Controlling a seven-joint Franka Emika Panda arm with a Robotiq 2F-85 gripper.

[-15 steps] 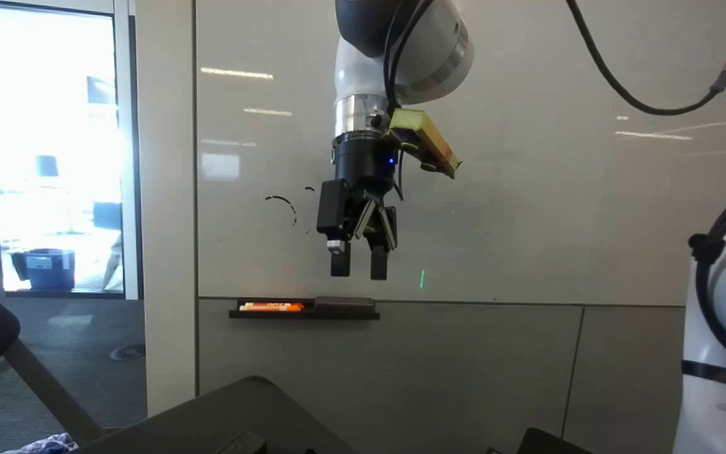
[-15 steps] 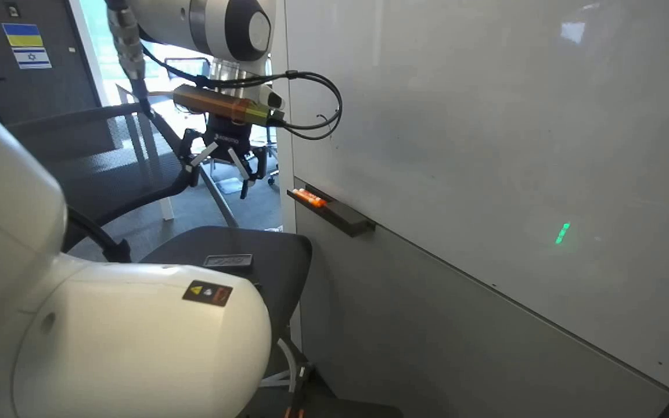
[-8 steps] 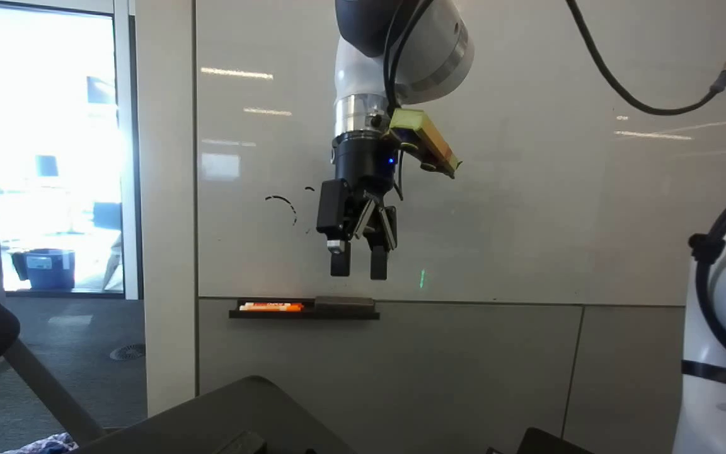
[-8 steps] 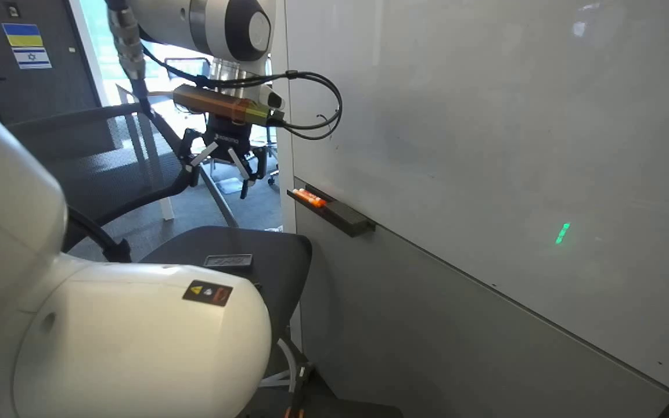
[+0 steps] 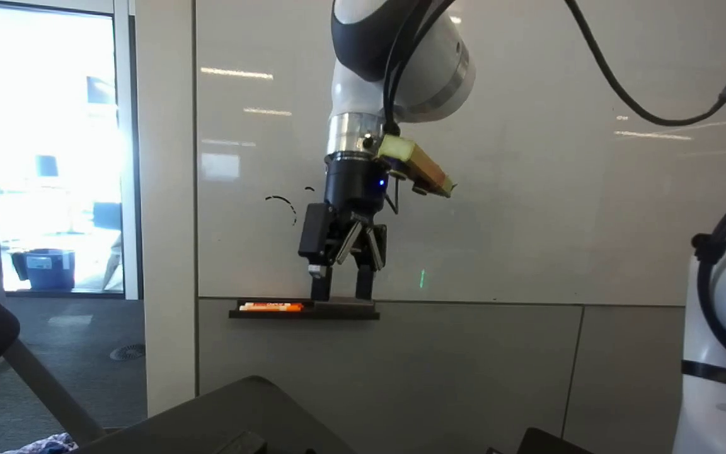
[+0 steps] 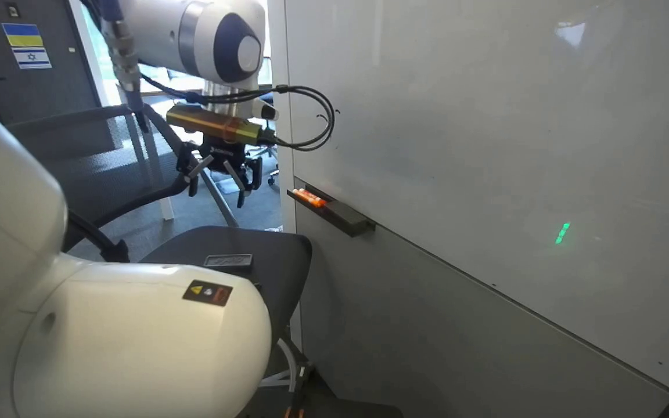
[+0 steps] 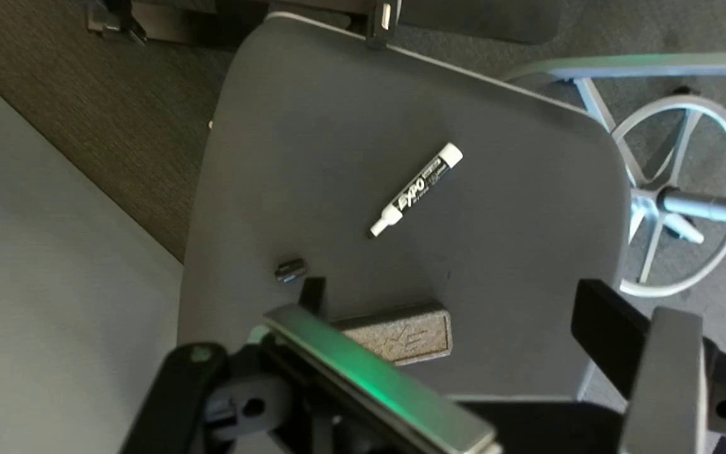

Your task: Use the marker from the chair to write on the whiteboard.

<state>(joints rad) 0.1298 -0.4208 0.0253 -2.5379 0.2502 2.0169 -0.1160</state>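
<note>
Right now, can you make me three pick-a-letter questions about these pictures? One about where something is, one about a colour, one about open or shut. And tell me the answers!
1. Where is the black-and-white marker, going by the chair?
A) under it
B) on it
C) behind it

2. What colour are the markers in the tray, mostly?
A) orange
B) blue
C) green

3. How is the gripper?
A) shut, empty
B) shut on something
C) open, empty

Answers:
1: B, the wrist view shows it lying there.
2: A, both exterior views show them orange.
3: C, its fingers stand wide apart, holding nothing.
</note>
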